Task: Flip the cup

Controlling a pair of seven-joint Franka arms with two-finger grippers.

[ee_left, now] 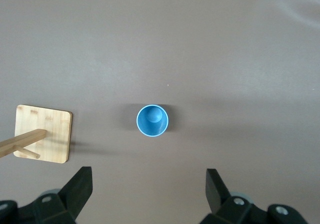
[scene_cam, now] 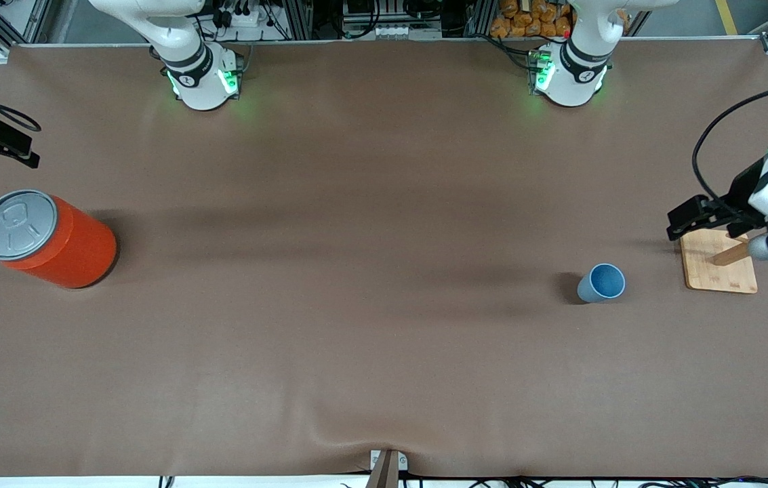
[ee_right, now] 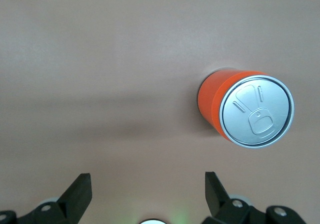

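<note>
The small light-blue cup (scene_cam: 601,283) stands upright with its mouth up on the brown table, toward the left arm's end. It also shows in the left wrist view (ee_left: 152,120), seen from above. My left gripper (scene_cam: 685,225) hangs high over the wooden stand beside the cup. It is open and empty (ee_left: 149,194), and the cup lies well clear of its fingers. My right gripper (scene_cam: 14,149) hangs high at the right arm's end of the table, above the orange can. It is open and empty (ee_right: 148,194).
A large orange can (scene_cam: 51,238) with a grey lid stands at the right arm's end and shows in the right wrist view (ee_right: 245,108). A bamboo base board with a slanted peg (scene_cam: 719,263) lies beside the cup and shows in the left wrist view (ee_left: 42,134).
</note>
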